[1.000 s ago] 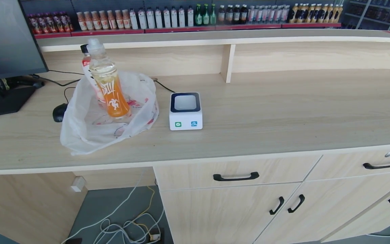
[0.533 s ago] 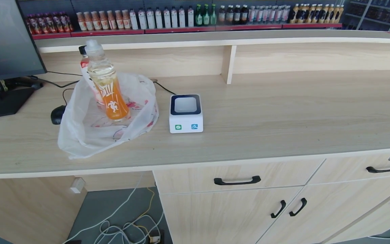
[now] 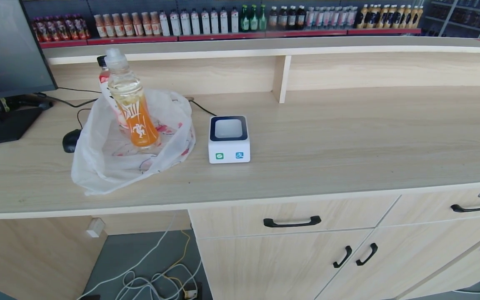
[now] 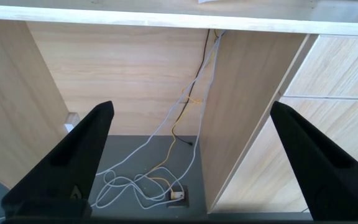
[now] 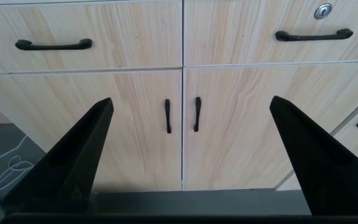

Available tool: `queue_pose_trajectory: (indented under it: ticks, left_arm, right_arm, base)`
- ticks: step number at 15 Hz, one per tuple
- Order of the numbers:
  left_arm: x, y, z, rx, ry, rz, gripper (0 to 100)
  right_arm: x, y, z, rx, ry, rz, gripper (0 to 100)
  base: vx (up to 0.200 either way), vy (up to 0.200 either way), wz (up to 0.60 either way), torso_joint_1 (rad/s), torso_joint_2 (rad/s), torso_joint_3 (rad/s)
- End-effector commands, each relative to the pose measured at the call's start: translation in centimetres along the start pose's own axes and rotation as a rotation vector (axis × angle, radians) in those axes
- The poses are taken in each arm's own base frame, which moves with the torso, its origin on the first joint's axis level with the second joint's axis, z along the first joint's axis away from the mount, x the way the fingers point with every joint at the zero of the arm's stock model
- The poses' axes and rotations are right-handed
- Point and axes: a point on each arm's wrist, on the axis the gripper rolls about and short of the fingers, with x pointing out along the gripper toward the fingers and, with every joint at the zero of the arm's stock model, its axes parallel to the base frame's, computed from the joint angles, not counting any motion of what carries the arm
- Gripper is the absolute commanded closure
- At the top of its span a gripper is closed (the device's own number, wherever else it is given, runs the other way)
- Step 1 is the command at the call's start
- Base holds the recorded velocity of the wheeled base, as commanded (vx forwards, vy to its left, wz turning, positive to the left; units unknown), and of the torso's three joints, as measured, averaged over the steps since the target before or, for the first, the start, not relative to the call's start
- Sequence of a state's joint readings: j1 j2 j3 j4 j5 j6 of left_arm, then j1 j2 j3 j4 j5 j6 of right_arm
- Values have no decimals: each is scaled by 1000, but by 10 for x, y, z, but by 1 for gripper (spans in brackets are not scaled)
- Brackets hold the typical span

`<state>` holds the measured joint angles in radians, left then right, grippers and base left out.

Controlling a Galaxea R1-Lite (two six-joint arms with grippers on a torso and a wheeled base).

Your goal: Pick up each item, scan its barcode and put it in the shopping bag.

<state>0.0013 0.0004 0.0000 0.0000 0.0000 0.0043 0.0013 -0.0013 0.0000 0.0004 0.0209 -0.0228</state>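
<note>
Checkout counter (image 3: 348, 137) in light wood, nothing fancy. Over on the left side, a white plastic shopping bag (image 3: 98, 166), slumped open and crumpled. Inside it, standing upright, an orange drink bottle (image 3: 135, 112) with a whitish cap. Tucked right behind that on the far side, a second bottle (image 3: 103, 71) with a dark cap and red label, mostly hidden. Just right of the bag, close but not touching, a small white barcode scanner (image 3: 228, 139) with a dark-framed window facing up. Left of the bag, a black mouse (image 3: 70, 141), partly behind the plastic, and further left a dark monitor (image 3: 8, 46) on its stand. Way at the far end, a red shelf (image 3: 223, 36) lined with rows of bottled drinks (image 3: 206, 21). Below the countertop on the near side, drawers (image 3: 290, 212) and cabinet doors (image 3: 281, 262) with black handles, plus a tangle of cables (image 3: 152, 279) on the floor in the open bay to the left. Left gripper (image 4: 188, 168) down low, pointed at that open bay and the cables, fingers (image 4: 73, 168) spread wide with nothing between them. Same deal with the right gripper (image 5: 188, 165): spread wide, holding nothing, facing the cabinet doors and their pair of vertical handles (image 5: 168, 116).
</note>
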Motion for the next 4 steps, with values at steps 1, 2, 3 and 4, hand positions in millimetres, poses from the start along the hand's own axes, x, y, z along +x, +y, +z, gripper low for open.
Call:
queue_pose_trajectory:
  ticks: [1, 2, 3, 4]
  left_arm:
    - [0, 0, 0, 0, 0, 0, 0]
    - [0, 0, 0, 0, 0, 0, 0]
    - [0, 0, 0, 0, 0, 0, 0]
    - [0, 0, 0, 0, 0, 0, 0]
  right_arm:
    - [0, 0, 0, -3, 1, 1, 0]
    - [0, 0, 0, -3, 1, 1, 0]
    - [0, 0, 0, -2, 1, 1, 0]
    - [0, 0, 0, -3, 1, 1, 0]
  base:
    - [0, 0, 0, 0, 0, 0]
    - [0, 0, 0, 0, 0, 0]
    - [0, 0, 0, 0, 0, 0]
    - [0, 0, 0, 0, 0, 0]
